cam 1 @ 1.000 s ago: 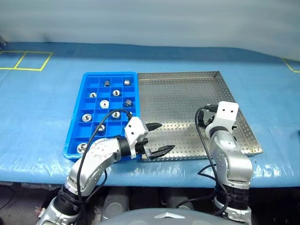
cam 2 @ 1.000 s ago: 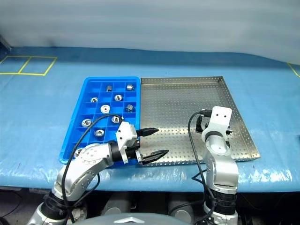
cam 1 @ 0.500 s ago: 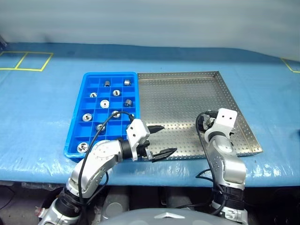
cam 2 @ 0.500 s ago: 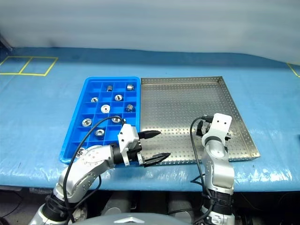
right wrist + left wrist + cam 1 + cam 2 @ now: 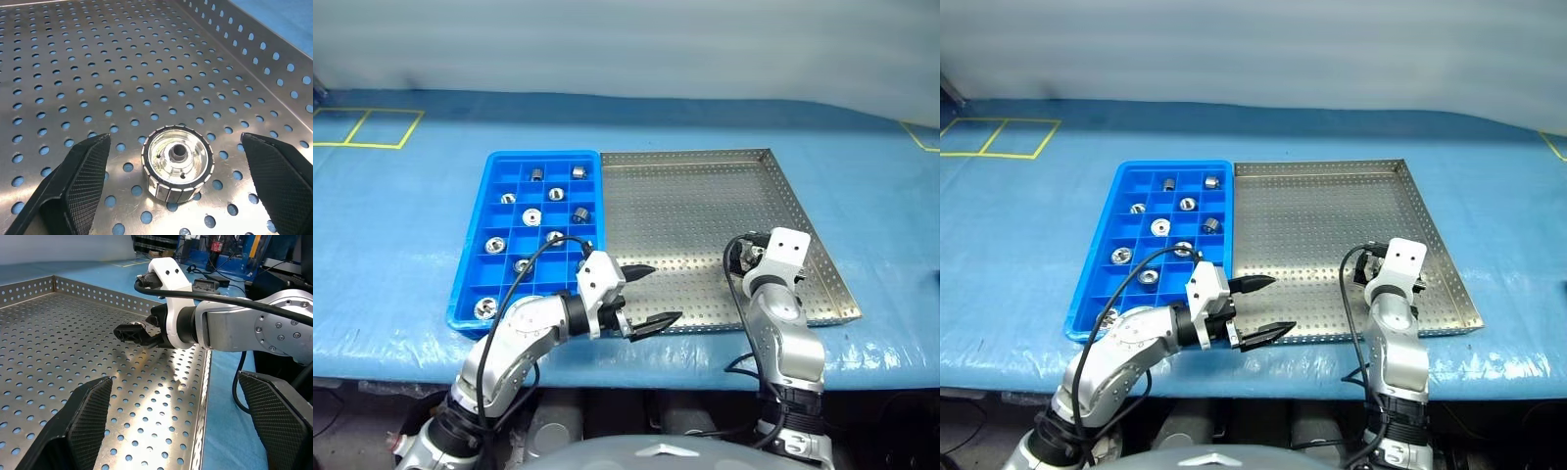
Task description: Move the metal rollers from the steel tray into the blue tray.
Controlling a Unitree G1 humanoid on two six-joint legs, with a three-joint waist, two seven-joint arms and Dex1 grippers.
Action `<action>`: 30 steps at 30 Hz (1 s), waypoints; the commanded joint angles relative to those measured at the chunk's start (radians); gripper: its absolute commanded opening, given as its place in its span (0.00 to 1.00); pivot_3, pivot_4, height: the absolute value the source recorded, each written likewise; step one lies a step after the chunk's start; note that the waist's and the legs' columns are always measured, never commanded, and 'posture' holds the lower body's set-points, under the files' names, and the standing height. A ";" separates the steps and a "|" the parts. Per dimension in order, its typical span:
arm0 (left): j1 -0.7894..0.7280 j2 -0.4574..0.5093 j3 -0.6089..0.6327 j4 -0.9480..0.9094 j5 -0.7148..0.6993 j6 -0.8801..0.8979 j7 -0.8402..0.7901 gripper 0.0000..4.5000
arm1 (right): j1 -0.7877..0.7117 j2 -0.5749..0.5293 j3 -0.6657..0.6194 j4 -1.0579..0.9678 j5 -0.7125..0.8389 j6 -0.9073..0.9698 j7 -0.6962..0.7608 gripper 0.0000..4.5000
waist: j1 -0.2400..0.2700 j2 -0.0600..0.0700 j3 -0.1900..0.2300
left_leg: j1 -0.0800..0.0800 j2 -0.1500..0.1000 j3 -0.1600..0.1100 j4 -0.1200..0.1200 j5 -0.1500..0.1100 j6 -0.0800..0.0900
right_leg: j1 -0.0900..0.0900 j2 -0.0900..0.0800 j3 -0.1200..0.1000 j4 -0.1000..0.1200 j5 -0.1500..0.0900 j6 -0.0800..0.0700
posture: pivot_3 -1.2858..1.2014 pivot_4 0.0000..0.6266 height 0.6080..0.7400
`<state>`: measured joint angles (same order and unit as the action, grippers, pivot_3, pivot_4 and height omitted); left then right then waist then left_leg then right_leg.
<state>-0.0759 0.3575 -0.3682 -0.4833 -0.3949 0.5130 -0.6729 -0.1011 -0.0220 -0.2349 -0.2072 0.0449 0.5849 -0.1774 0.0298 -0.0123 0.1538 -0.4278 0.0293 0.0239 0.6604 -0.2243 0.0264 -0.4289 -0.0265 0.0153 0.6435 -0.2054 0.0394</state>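
The two head views look forward and down from above the near edge of the steel tray [image 5: 705, 196], far enough back to take in the whole tray and the blue tray [image 5: 499, 176] touching its left side; both show that same scene from slightly offset positions; the left wrist view sits low and close over the steel tray's perforated floor near its near rim, facing across toward its right side, where the right gripper [image 5: 132, 333] appears; the right wrist view looks down very close at the same floor beside the tray's right wall, at one roller [image 5: 177, 162]; both wrist views share that right-hand part of the steel tray.
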 commanded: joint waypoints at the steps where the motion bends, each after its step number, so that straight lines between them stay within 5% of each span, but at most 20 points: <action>1: 0.001 -0.006 0.001 -0.036 -0.003 -0.014 0.003 1.00 | -0.004 -0.007 0.001 -0.013 -0.006 -0.030 0.000 0.86 | 0.000 0.000 0.000 | 0.000 0.000 0.000 0.000 0.000 0.000 | 0.000 0.000 0.000 0.000 0.000 0.000 | 0.58 0.24 1.00; 8: 0.003 -0.007 0.004 -0.033 -0.002 -0.021 0.002 1.00 | -0.010 -0.006 -0.003 -0.003 0.001 -0.034 -0.002 0.37 | 0.001 0.000 0.000 | 0.000 0.000 0.000 0.000 0.000 0.000 | 0.000 0.000 0.000 0.000 0.000 0.000 | 0.58 0.24 1.00; 18: 0.012 -0.019 0.015 -0.038 -0.004 -0.033 0.015 1.00 | 0.019 -0.003 0.028 -0.052 0.000 -0.005 0.015 0.37 | 0.003 0.000 0.000 | 0.000 0.000 0.000 0.000 0.000 0.000 | 0.000 0.000 0.000 0.000 0.000 0.000 | 0.59 0.24 1.00; 30: 0.028 -0.021 0.136 -0.078 0.027 -0.105 0.119 1.00 | -0.060 -0.091 0.256 -0.428 0.026 0.243 0.169 0.37 | 0.014 0.001 0.000 | 0.000 0.001 0.000 0.001 0.000 0.000 | 0.000 0.000 0.000 0.001 0.000 0.000 | 0.61 0.24 1.00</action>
<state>-0.0505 0.3387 -0.2647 -0.5066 -0.3816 0.4440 -0.5736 -0.1294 -0.1040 -0.0111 -0.5704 0.0595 0.8053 -0.0345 0.0438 -0.0114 0.1541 -0.4276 0.0300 0.0235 0.6611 -0.2242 0.0265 -0.4289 -0.0265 0.0149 0.6441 -0.2053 0.0393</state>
